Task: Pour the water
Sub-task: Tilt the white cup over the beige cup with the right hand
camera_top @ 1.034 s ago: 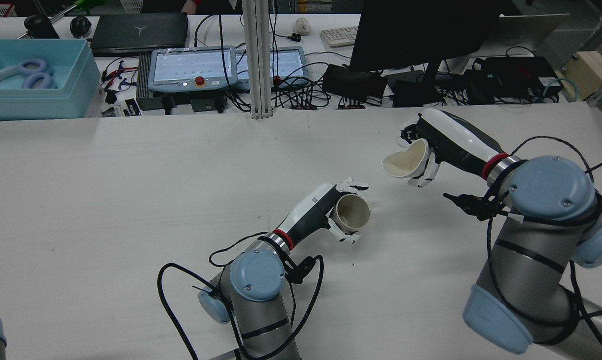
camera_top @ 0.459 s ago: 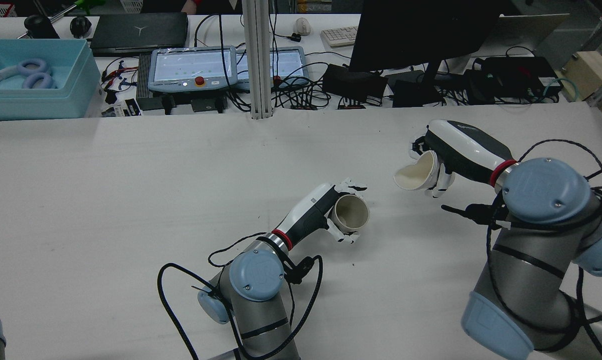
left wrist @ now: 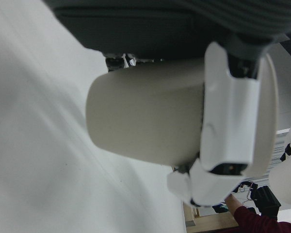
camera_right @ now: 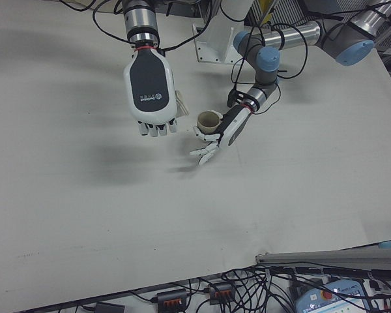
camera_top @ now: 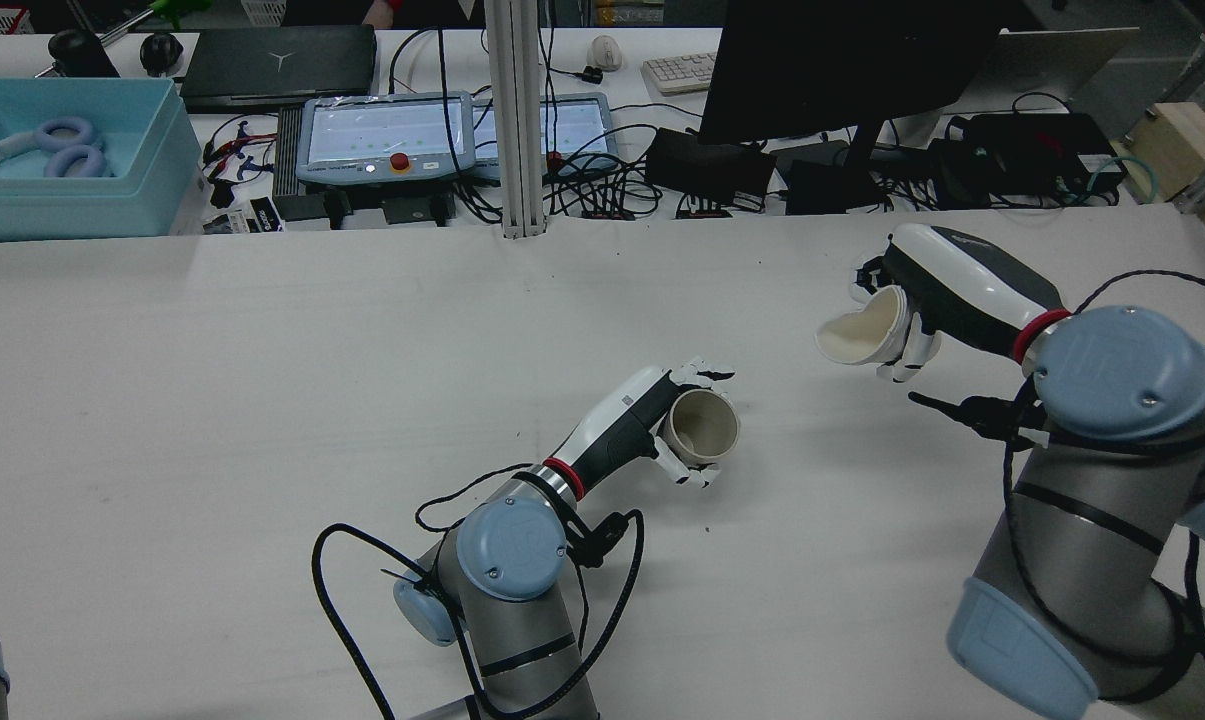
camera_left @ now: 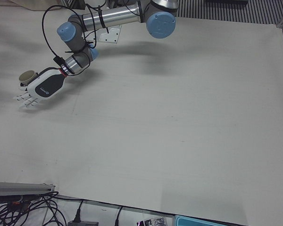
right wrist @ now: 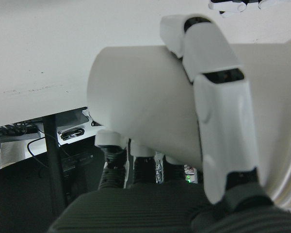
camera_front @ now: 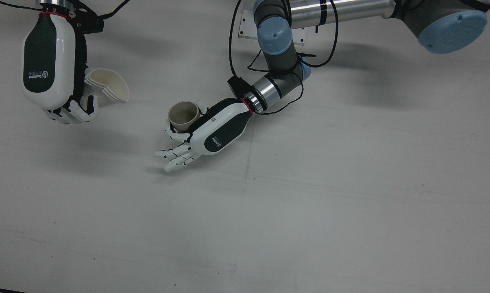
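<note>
The right hand is seen raised above the table, its fingers closed around a stack of white paper cups that is tipped well over, the mouth turned toward the middle of the table. The squeezed rim of that stack is shown bent out of round in the rear view. A small round logo with a line of text is carried on the dark back of this hand, but the text is too small to be read. The left hand is held low near the table's middle gripping a tan paper cup, which is held upright with its mouth open to the top. In the left hand view one finger is seen laid across the cup's wall, while in the front view the remaining fingers are stretched out straight, away from the cup. A small square code mark is borne on the white edge of this hand, unreadable. The stack and the tan cup are kept well apart. No water is visible in either.
</note>
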